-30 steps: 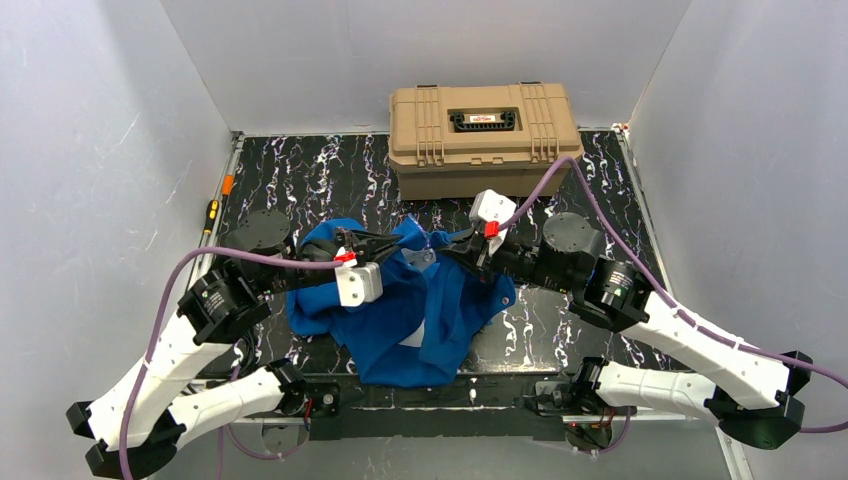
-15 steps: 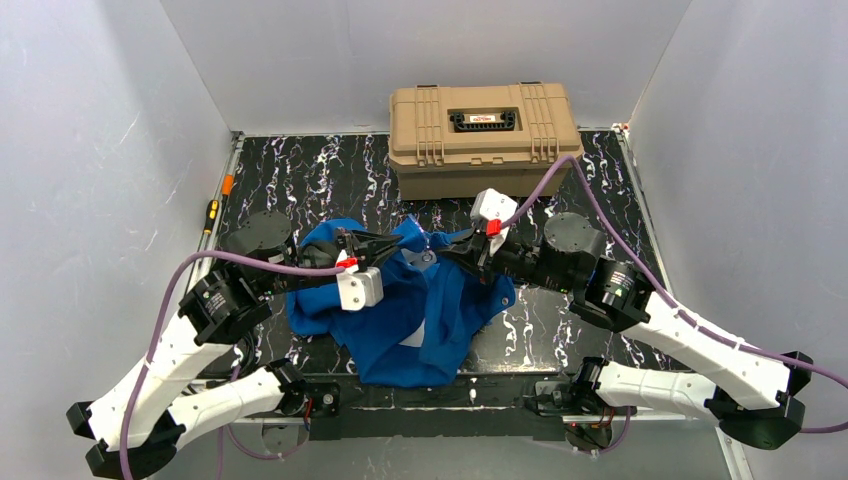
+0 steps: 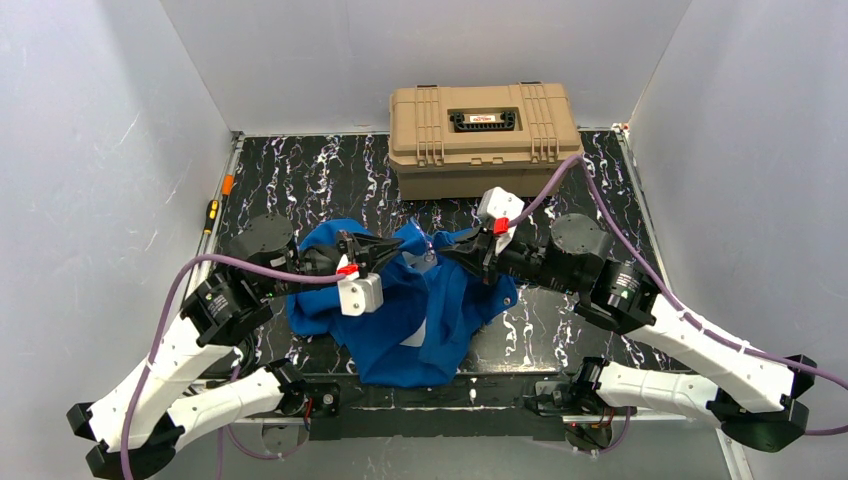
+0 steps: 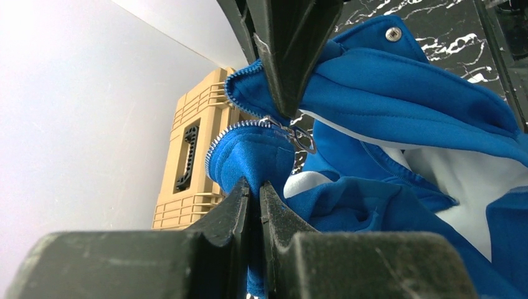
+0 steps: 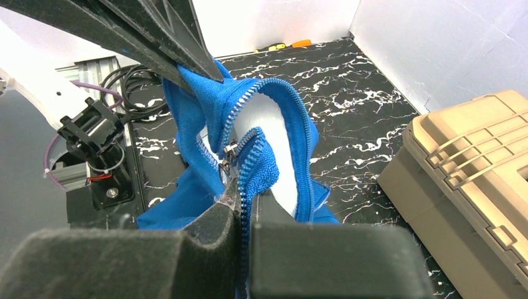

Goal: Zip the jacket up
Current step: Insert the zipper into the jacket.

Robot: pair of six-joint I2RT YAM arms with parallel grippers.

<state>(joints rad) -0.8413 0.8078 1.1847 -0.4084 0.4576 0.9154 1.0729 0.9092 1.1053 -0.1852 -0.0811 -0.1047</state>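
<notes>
The blue jacket (image 3: 400, 320) lies crumpled on the black marbled table (image 3: 320, 170), its upper edge lifted between my two grippers. My left gripper (image 3: 388, 247) is shut on a fold of jacket (image 4: 398, 81) edge beside the zipper teeth (image 4: 233, 128). My right gripper (image 3: 452, 250) is shut on the other zipper strip (image 5: 254, 156). The metal slider (image 5: 226, 151) hangs just past my right fingertips, and it shows as the slider (image 4: 299, 137) in the left wrist view. White lining (image 5: 271, 118) is exposed between the two open zipper sides.
A tan hard case (image 3: 485, 130) stands at the back of the table, close behind both grippers. A screwdriver (image 3: 213, 212) lies along the left edge. White walls enclose the table on three sides.
The right arm has drawn slightly to the right and the left wrist has dipped a little. Both grippers keep their hold on the jacket.
</notes>
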